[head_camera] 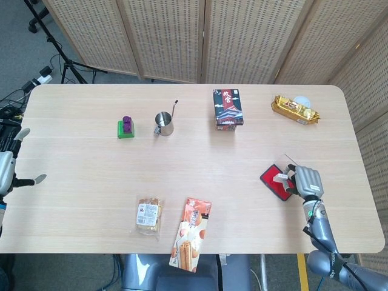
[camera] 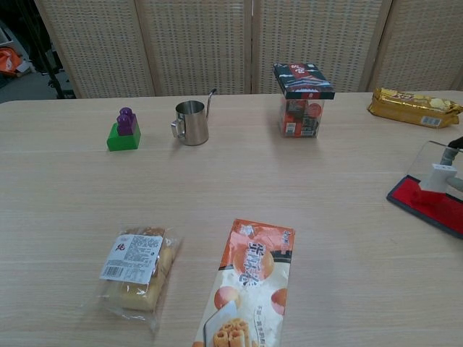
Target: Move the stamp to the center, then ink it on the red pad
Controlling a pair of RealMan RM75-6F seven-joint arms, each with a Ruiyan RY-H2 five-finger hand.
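Surface of pale wood (head_camera: 200, 154) carries everything. Right hand (head_camera: 308, 181) sits at its right side, cut off in the chest view, fingers closed around a small white block-shaped stamp (head_camera: 280, 177) held over the red ink pad in its black tray (camera: 427, 206), whose clear lid (camera: 432, 155) stands raised behind. Left hand (head_camera: 7, 171) is half out of frame at the left edge, fingers apart, holding nothing. Small steel cup with a thin spout (head_camera: 163, 123) stands upright, its contents not visible.
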